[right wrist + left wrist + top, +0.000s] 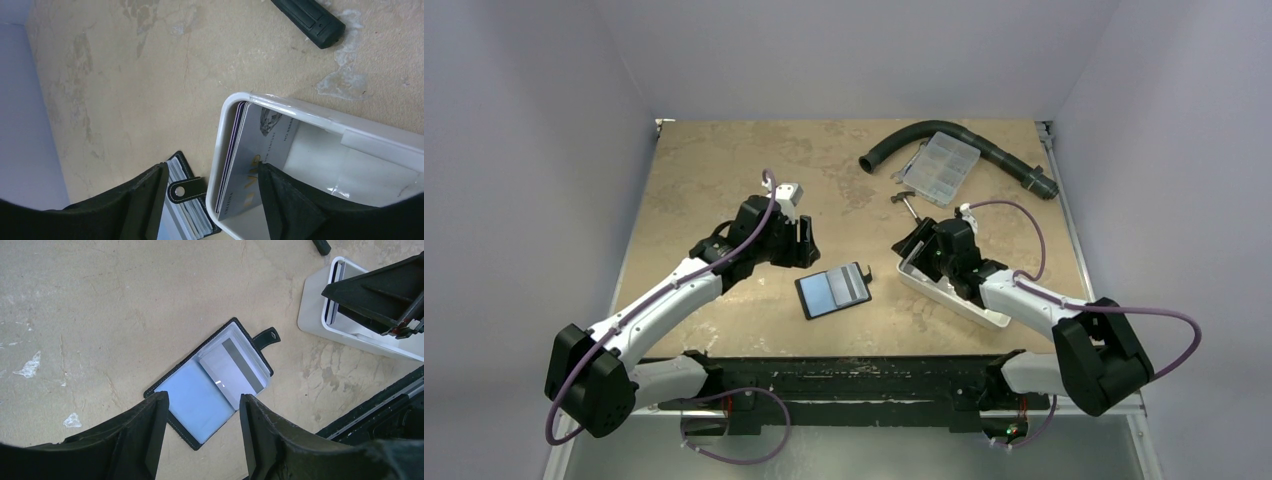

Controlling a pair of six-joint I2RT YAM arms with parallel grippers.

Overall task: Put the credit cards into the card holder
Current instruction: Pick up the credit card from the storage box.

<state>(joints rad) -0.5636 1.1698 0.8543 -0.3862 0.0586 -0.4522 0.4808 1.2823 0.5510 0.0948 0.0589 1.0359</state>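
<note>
The left gripper [804, 243] is hanging with its jaws spread wide and nothing between them. The right gripper [916, 250] is also standing open, one finger outside and one inside the end wall of a white rectangular plastic tray [969, 308].

Under both, a mottled tan tabletop [714, 170] with pale scuffs is spreading out, and plain lilac-grey walls [524, 150] are closing it in on three sides. Well beyond the right gripper, a bent black hose [999, 150] is lying beside a clear plastic compartment box [942, 167].

Between the grippers, just beside the left one, a small black folding card holder [834, 290] is lying open and flat.

The left wrist camera is looking down between its fingers [135, 450] and showing the holder's pale blue inside, with a grey striped card [227, 372] sitting in the half nearer the tray. The right wrist camera is showing a thin stack of credit cards [245, 170] standing on edge against the tray's end wall, between that gripper's fingers [290, 210].

The holder's long axis is running from the left gripper's side toward the right gripper, and its little snap tab [267, 336] is pointing at the tray.
</note>
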